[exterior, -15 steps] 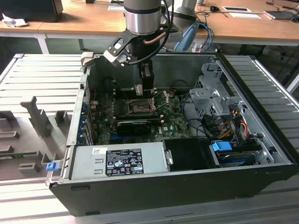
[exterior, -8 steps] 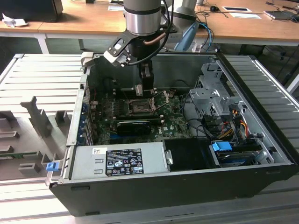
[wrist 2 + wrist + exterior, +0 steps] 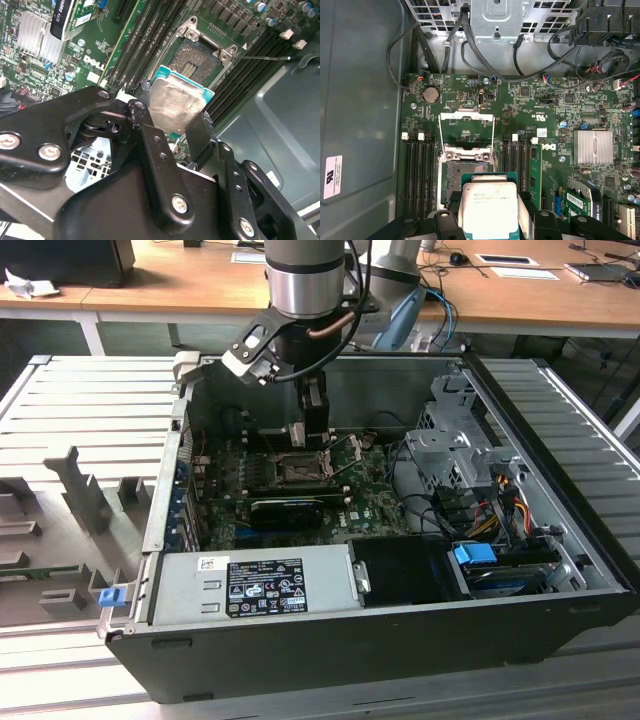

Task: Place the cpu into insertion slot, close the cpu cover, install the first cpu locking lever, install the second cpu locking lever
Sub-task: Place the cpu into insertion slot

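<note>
My gripper (image 3: 172, 119) is shut on the cpu (image 3: 176, 102), a flat silver square with a teal edge, pinched by its sides between two black fingers (image 3: 150, 135). In the first wrist view the cpu (image 3: 487, 207) hangs just beside the insertion slot (image 3: 462, 175), partly overlapping one edge and apart from it. The slot (image 3: 200, 57) lies bare, its dark contact field showing. The cpu cover (image 3: 467, 131) stands flipped open past the slot. A thin locking lever (image 3: 265, 58) sticks out sideways, unlatched. In the exterior view my gripper (image 3: 312, 435) hovers low over the slot (image 3: 298, 470) inside the open case.
Black memory slots (image 3: 417, 175) flank the socket on both sides. A long black card (image 3: 285, 508) lies close in front of it. A power supply (image 3: 250, 585) fills the case front, and a drive cage (image 3: 450, 455) with cables (image 3: 490, 510) stands at the exterior view's right.
</note>
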Tool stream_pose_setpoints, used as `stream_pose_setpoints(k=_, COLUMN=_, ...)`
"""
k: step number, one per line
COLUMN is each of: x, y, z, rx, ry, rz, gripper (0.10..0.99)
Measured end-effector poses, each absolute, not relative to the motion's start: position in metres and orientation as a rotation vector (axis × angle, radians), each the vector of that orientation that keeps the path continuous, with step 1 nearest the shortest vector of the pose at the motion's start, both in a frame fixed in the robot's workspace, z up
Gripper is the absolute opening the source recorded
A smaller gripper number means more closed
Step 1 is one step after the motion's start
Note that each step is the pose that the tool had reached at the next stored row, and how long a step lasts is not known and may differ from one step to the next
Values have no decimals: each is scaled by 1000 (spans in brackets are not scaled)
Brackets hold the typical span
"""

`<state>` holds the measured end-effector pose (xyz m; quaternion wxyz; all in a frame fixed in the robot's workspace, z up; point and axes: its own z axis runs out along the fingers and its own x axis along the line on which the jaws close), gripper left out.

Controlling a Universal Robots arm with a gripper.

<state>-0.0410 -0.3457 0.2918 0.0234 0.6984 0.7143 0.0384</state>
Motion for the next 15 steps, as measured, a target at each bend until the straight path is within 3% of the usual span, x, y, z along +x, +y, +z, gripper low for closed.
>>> stream_pose_setpoints(k=15, x=-41, y=-346, z=289, rx=2162, ry=2211, rz=119, gripper=525)
